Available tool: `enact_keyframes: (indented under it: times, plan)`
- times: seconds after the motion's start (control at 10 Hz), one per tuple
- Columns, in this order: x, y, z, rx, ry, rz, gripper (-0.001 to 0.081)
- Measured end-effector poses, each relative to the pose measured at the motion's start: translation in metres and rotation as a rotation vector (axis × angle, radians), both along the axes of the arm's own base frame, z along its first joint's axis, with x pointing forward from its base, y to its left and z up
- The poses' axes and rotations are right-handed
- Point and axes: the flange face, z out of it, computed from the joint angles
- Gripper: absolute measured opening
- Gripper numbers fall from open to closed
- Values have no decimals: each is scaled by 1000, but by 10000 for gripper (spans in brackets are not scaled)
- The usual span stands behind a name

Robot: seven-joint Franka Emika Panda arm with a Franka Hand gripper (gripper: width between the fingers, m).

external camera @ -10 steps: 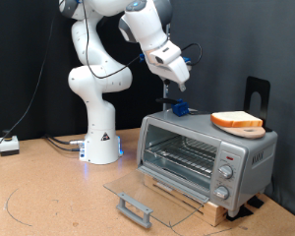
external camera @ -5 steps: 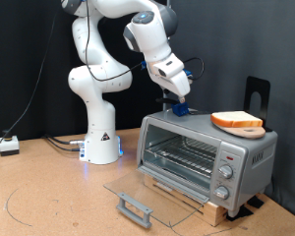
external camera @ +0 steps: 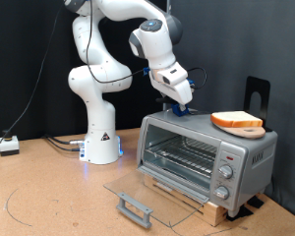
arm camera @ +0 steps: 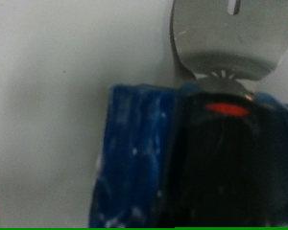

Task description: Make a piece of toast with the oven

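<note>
Open oven (external camera: 202,155) mouth unobstructed; toast (external camera: 237,121) lies above.

gripper (external camera: 179,105): fingertips too small to tell | wrist view: blurred | oven (external camera: 206,152): base partly hidden

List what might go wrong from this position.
1. The piece of toast sits on a plate at the oven's top edge, towards the exterior view's right; a careless push may slide it off.
2. The end effector hangs low over the oven top, so a descent may strike the metal.
3. The glass door lies folded open, with its handle sticking out in front; the arm might catch it.
</note>
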Motion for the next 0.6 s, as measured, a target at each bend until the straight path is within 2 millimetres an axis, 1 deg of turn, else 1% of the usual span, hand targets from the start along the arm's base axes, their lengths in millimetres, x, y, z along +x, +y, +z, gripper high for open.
enact_keyframes:
  times: [0.6]
  plan:
    - [-3,15,-4,13,-31,-10,809]
